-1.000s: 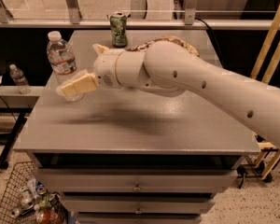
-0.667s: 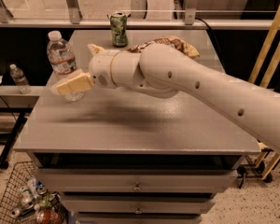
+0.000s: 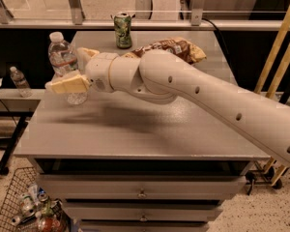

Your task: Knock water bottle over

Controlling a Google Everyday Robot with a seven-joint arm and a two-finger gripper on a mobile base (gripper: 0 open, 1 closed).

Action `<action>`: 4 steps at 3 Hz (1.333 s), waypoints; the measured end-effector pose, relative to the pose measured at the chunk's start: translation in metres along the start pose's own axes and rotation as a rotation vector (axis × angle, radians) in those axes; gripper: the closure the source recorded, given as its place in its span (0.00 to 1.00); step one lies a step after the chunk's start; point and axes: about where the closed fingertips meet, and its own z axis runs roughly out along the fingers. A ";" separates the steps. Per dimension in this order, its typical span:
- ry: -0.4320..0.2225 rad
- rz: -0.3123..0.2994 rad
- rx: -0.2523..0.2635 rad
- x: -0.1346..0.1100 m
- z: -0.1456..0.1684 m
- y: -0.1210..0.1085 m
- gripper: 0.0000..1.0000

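Since the earlier frame the gripper [image 3: 65, 83] has moved left along the worktop [image 3: 135, 129], closing on the water bottle [image 3: 63, 56], which stands upright where it did. The water bottle is at the far left of the worktop, near its left edge, with its white cap on top and its label facing the camera. The gripper now lies across the front of the bottle's lower part and hides some of it. It seems to touch the bottle there, though the overlap alone does not settle that. The gripper is apart and points left; I cannot tell whether its fingers are moving together.

Behind it the white arm [image 3: 198, 100] runs right and toward the near right corner, casting a shadow on the grey surface. A brown snack bag [image 3: 176, 48] lies just beyond the arm, right of centre. A green drink can [image 3: 122, 30] stands upright at the far edge. Off the worktop, a small clear bottle [image 3: 20, 81] stands on a low ledge to the left, and a wire basket [image 3: 17, 204] of litter sits on the floor at near left.
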 end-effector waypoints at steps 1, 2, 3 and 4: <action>-0.016 0.002 -0.005 0.000 0.002 0.001 0.41; -0.012 -0.005 -0.001 0.000 -0.003 -0.001 0.73; 0.014 -0.044 0.027 -0.008 -0.018 -0.007 0.95; 0.066 -0.151 0.011 -0.047 -0.025 -0.014 1.00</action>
